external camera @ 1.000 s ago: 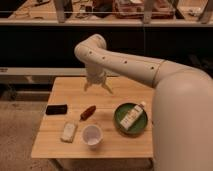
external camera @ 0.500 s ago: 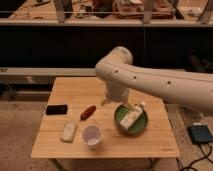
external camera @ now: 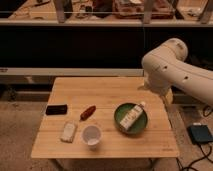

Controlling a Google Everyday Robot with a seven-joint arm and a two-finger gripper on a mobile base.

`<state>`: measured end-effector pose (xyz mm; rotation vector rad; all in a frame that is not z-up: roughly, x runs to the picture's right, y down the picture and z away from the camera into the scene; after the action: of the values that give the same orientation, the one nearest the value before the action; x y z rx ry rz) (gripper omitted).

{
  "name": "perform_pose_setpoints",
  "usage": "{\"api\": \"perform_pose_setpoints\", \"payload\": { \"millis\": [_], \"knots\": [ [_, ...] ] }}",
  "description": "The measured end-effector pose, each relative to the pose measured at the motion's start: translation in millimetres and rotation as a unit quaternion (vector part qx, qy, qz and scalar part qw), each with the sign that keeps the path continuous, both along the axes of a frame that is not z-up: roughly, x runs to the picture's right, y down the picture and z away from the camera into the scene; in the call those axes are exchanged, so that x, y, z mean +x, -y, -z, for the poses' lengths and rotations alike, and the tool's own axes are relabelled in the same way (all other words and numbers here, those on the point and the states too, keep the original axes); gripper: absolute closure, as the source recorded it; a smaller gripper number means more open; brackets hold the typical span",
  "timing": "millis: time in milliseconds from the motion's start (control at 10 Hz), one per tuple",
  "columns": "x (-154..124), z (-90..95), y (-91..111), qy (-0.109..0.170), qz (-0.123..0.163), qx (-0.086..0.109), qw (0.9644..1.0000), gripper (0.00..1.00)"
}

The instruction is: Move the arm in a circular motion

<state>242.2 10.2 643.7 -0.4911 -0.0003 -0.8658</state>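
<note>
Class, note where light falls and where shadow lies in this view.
Camera view: the wooden table is warmly lit while the shelving behind is dark; the arm is bright above, shaded beneath, where the gripper hangs by the table's right edge.

Hand [external camera: 166,95] above table [external camera: 100,87] right edge; bowl [external camera: 118,116] sits nearby

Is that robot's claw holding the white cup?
No, the white cup stands alone on the table, while the gripper hangs far off by the table's right edge.
</note>
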Motion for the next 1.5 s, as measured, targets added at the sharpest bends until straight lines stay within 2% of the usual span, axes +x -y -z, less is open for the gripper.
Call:
{"api": "perform_pose_setpoints", "payload": {
  "millis": [100, 200, 300, 400, 500, 600, 800, 900, 1100, 1200, 1300, 1400, 1500],
  "knots": [
    [13.8, -17.7, 12.5, -0.022, -0.016, 0.007, 0.9996, 0.20],
    [18.6, -48.4, 30.8, -0.046, -0.023, 0.014, 0.9986, 0.20],
    [11.7, -71.6, 44.0, -0.054, -0.020, 0.020, 0.9982, 0.20],
    [-7.6, -107.3, 64.7, -0.057, -0.016, 0.025, 0.9979, 0.20],
    [-27.9, -135.3, 81.0, -0.056, -0.015, 0.025, 0.9980, 0.20],
    [-61.3, -165.2, 98.7, -0.044, -0.020, 0.024, 0.9985, 0.20],
    [-119.3, -192.2, 110.9, -0.004, -0.025, 0.014, 0.9996, 0.20],
    [-160.2, -204.7, 109.1, 0.027, -0.022, 0.001, 0.9994, 0.20],
    [-248.9, -217.8, 85.6, 0.094, 0.000, -0.035, 0.9950, 0.20],
    [-284.0, -216.1, 65.4, 0.121, 0.019, -0.057, 0.9909, 0.20],
    [-311.8, -205.9, 39.3, 0.145, 0.049, -0.082, 0.9848, 0.20],
    [-322.4, -193.8, 24.3, 0.158, 0.070, -0.096, 0.9803, 0.20],
    [-325.6, -173.2, 9.4, 0.169, 0.098, -0.109, 0.9748, 0.20]
  ]
}}
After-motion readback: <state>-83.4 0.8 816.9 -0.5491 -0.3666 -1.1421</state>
